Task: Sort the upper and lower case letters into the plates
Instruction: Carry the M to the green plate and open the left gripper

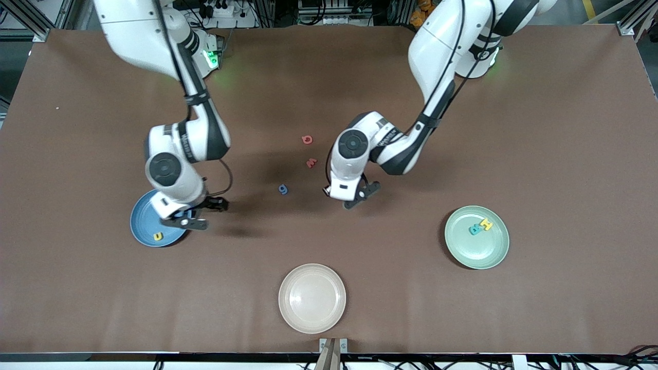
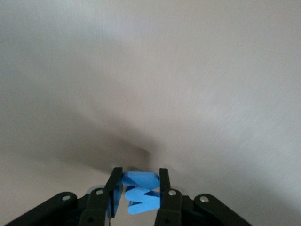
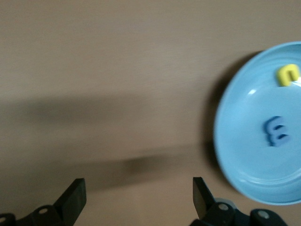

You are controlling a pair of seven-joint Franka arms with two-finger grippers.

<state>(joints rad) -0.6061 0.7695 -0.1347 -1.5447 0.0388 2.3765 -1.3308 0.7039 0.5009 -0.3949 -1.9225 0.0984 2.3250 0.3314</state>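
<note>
My left gripper [image 1: 354,199] [image 2: 138,184] is over the middle of the mat, shut on a blue foam letter [image 2: 141,192] held between its fingers. My right gripper [image 1: 194,215] [image 3: 138,189] is open with nothing in it, over the mat beside the rim of the light blue plate [image 1: 144,228] [image 3: 244,160]. That plate holds a yellow letter [image 1: 158,236] [image 3: 287,74] and a blue letter [image 3: 275,132]. The mint green plate [image 1: 480,249] holds a teal letter [image 1: 475,229] and a yellow letter [image 1: 486,224]. Two red letters [image 1: 307,139] [image 1: 311,163] and a blue one [image 1: 283,189] lie loose on the mat.
A cream-beige plate [image 1: 312,298] with nothing on it sits near the table's edge nearest the front camera. The brown mat [image 1: 565,154] covers the whole table.
</note>
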